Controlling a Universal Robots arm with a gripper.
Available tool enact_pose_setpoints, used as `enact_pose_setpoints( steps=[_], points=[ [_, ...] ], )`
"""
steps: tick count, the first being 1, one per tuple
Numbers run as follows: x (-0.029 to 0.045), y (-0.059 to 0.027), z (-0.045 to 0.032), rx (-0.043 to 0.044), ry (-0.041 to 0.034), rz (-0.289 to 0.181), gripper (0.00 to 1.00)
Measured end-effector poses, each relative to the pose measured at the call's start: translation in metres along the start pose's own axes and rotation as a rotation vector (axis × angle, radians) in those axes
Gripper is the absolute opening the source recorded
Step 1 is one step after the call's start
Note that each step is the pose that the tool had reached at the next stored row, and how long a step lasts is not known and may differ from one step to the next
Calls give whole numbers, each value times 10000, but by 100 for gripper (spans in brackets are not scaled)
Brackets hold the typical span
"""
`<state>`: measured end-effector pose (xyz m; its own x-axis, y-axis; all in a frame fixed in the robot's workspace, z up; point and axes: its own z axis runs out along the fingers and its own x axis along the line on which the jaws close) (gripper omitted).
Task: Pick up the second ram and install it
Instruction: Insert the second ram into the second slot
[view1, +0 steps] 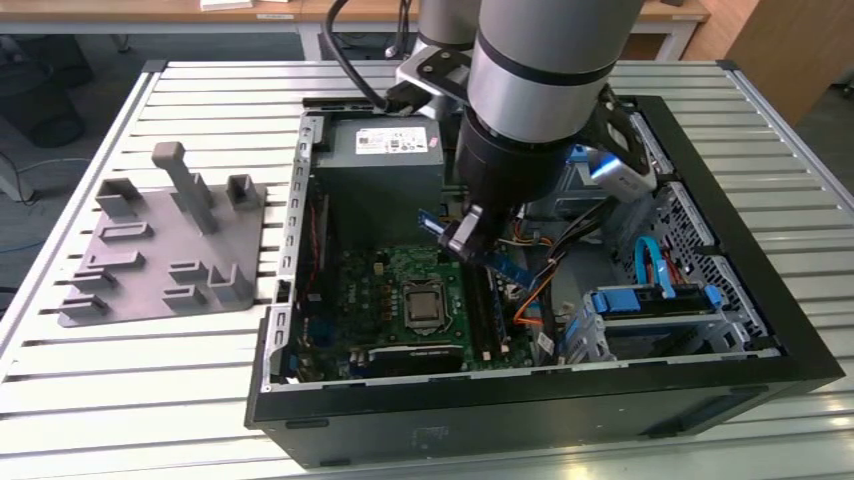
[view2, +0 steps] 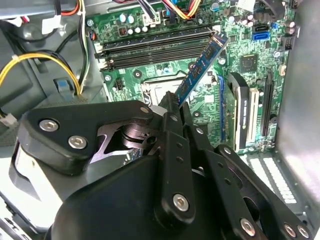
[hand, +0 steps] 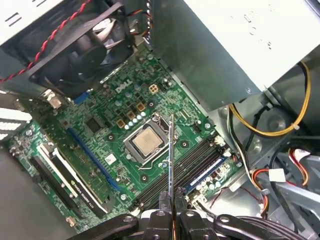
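The hand (view2: 172, 102) is clamped on the middle of the memory stick (view2: 200, 70), holding it tilted in the air above the long black slots (view2: 150, 47), so a clean fit likely needs the stick levelled, lined up and pressed evenly.

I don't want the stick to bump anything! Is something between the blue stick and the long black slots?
Nothing I can see. The claw is shut on the second ram, which hangs tilted in open air above the black sockets on the green board. The yellow wires lie off to one side.
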<state>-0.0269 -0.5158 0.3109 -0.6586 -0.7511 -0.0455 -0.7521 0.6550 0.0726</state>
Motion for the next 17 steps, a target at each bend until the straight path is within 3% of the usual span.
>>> enact_pose_setpoints(
  steps=[17],
  points=[
    [0, -1, 8, 70, -113, 1545, 14]
  ],
)
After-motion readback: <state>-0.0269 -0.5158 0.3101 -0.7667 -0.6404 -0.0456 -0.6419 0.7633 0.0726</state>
